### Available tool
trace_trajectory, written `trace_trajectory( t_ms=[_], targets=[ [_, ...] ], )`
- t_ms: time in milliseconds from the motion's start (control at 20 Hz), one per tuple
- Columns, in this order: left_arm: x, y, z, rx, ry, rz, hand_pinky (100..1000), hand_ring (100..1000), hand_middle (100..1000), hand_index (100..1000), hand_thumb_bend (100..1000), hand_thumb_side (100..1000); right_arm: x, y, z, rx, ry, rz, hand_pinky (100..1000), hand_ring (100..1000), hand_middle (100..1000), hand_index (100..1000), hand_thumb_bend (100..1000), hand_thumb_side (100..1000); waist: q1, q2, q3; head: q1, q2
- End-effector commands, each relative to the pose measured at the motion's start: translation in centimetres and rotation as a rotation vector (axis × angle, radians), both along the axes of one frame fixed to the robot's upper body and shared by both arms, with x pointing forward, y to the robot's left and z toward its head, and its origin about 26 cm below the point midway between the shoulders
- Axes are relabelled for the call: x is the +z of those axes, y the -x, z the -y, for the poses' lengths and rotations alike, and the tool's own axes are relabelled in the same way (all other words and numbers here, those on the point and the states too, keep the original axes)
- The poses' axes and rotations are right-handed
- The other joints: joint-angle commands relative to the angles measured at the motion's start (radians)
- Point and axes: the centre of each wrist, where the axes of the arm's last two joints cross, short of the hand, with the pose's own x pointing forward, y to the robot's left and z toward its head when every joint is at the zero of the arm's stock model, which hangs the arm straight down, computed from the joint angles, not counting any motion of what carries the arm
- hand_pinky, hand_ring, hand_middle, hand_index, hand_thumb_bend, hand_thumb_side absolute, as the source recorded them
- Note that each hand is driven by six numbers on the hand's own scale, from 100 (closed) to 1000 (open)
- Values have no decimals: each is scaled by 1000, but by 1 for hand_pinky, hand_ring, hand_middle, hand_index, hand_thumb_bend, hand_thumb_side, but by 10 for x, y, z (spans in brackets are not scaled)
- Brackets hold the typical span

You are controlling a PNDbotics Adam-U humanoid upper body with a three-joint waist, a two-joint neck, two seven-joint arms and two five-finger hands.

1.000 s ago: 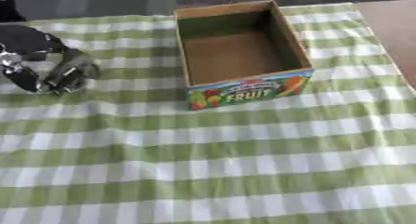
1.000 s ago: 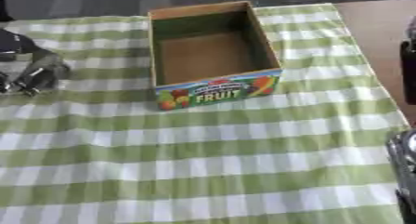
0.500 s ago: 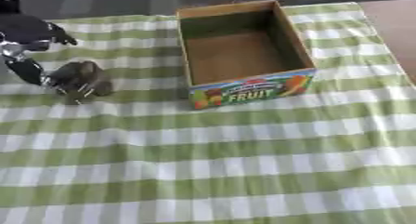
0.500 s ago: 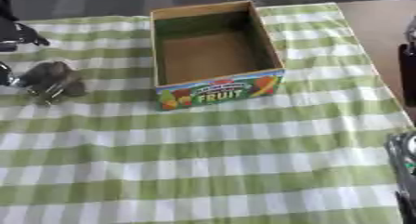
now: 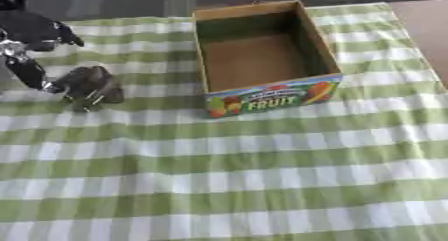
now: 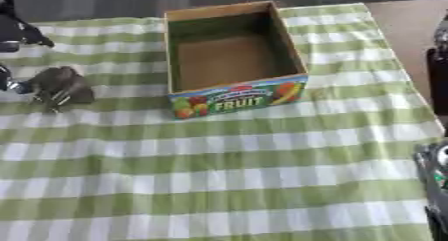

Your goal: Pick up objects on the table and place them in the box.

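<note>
A small dark grey-brown lumpy object point(image 5: 87, 84) with silvery bits at its near side lies on the checked cloth, left of the box. The open cardboard box point(image 5: 272, 98), with a colourful FRUIT label on its near wall, stands upright and holds nothing. My left hand point(image 5: 33, 31) hangs at the upper left, just left of and above the object. It is open, and one finger point(image 5: 28, 71) points down with its tip close to the object's left side. My right hand point(image 6: 434, 181) shows only as a sliver at the lower right edge.
The green-and-white checked cloth point(image 5: 236, 175) covers the table, with broad open cloth in front of the box. Bare brown table point(image 5: 425, 22) shows at the far right. A dark upright shape point(image 6: 437, 80) stands at the right edge.
My left hand, which lay over the object a second ago, has lifted off and drawn back up and left. The object now lies uncovered on the cloth. The box has not moved.
</note>
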Motion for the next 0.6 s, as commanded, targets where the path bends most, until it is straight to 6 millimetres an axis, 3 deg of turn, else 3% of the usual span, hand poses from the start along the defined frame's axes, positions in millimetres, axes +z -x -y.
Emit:
trace_trajectory(
  t_ms=[50,200,600],
  targets=[
    [12,3,-3,-16,1,16,870,819,803,941,572,306,6,3,1,2,1,26,802,615,676,782,100,663,-1,-25,-2,1,-6],
    [11,2,-3,-17,6,14,871,819,795,929,601,340,6,3,1,3,1,25,802,615,676,782,100,662,-1,-24,-4,1,-7],
    [7,1,0,-16,13,20,861,812,794,914,545,356,6,3,0,7,-1,23,803,616,676,783,100,664,0,-20,-7,6,-12]
  ],
)
